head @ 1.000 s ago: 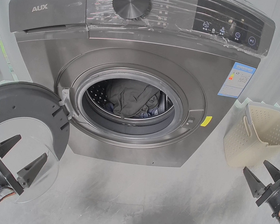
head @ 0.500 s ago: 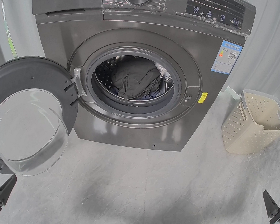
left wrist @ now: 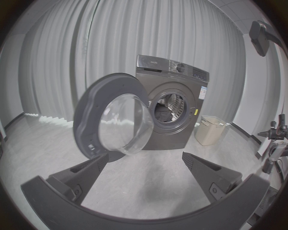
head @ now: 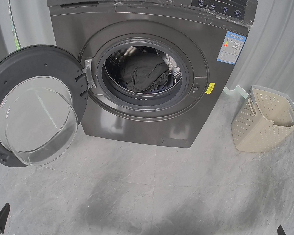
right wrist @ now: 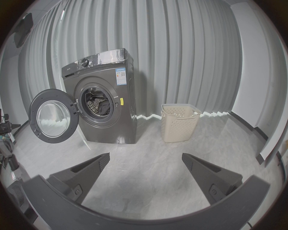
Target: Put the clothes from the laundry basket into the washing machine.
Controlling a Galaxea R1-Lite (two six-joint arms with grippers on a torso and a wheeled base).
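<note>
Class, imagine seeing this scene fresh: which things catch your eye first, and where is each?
The grey washing machine stands centre, its round door hanging wide open on the robot's left, with dark clothes heaped in the drum. A cream laundry basket, seemingly empty, sits on the floor on the robot's right.

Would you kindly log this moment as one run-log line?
clothes: in washing machine | door: open | laundry basket: looks empty | left hand: open | right hand: open
</note>
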